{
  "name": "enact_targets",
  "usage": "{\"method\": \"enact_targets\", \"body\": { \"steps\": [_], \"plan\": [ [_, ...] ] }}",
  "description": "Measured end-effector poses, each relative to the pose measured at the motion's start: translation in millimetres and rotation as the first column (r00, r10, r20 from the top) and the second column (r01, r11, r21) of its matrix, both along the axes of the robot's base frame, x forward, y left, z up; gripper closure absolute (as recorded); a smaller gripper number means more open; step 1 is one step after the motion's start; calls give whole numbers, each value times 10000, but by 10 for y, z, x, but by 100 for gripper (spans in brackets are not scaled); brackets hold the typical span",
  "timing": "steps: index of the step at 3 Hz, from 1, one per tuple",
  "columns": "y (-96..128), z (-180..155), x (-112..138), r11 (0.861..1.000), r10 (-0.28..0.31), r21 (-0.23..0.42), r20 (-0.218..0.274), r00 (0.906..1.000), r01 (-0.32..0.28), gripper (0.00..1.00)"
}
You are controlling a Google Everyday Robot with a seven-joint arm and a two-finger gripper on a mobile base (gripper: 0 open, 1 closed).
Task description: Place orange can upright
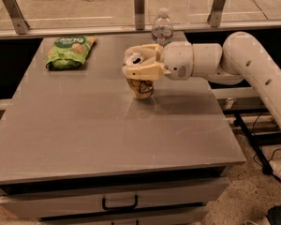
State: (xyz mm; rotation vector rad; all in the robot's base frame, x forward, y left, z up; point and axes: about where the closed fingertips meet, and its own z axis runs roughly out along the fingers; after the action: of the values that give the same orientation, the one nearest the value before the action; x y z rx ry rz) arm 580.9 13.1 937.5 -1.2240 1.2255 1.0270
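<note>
One grey table (84, 135) across most of the view, seen from above and in front, with a drawer (112, 200) and dark handle under the near edge. Behind the far edge, a low railing with metal posts and a pale floor beyond.

Reaching in from the right, a thick white arm (253, 60), bent at the elbow and stretched leftward over the far half of the table. At its end, a cream gripper (133, 63), near the middle of the table's far half, fingers opening on either side of the can's upper part.

At the far left corner, lying flat, a green snack bag (69, 52), well apart from the gripper. At the far edge, just behind the wrist, a clear bottle (162, 27), upright, white cap on.

Smallest, the can (143, 88): orange-gold with dark print, upright in the gripper, silver top with pull tab facing up, base at the tabletop; contact with the surface hard to tell.
</note>
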Motion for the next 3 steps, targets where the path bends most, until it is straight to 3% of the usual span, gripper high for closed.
{"method": "enact_targets", "body": {
  "steps": [3],
  "plan": [
    [-181, -214, -170, 9985, 125, 531, -220, 9997, -114, 13]
  ]
}}
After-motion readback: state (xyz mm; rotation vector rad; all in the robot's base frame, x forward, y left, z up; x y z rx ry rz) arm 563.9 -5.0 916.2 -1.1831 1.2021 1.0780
